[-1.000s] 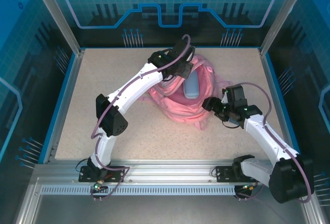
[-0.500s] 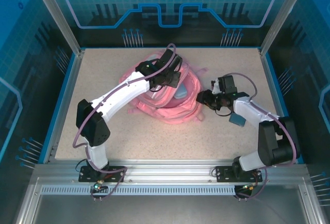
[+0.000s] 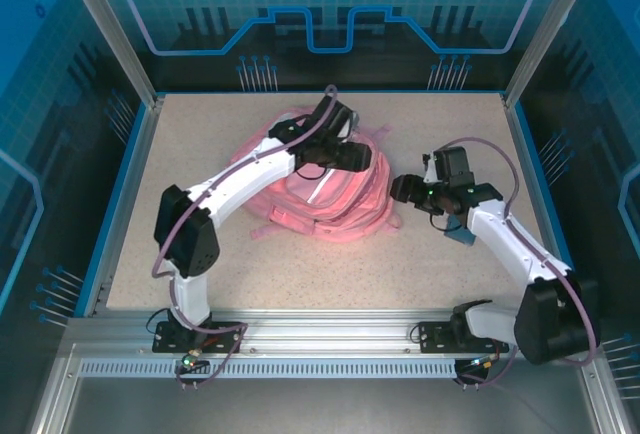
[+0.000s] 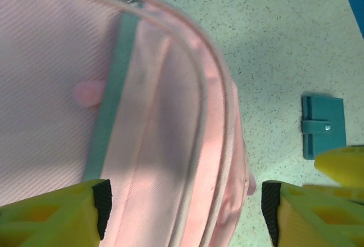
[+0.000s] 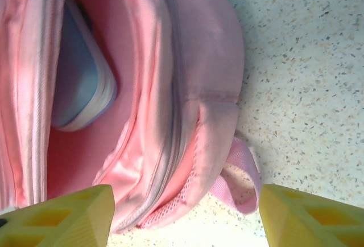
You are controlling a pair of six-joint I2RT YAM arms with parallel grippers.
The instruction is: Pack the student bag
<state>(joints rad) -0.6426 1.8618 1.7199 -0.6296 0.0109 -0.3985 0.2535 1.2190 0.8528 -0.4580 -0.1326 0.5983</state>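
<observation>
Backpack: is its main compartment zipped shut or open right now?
Open. In the right wrist view the backpack gapes wide, and a blue pencil case lies inside it against the pink lining.

Wallet: you have a teal snap wallet (image 4: 323,126) lying flat, closed, at 4 o'clock.
Table: speckled beige top (image 3: 200,154).

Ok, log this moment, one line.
left gripper: open over student bag | right gripper: open at mouth | pencil case: inside | wallet: on table
</observation>
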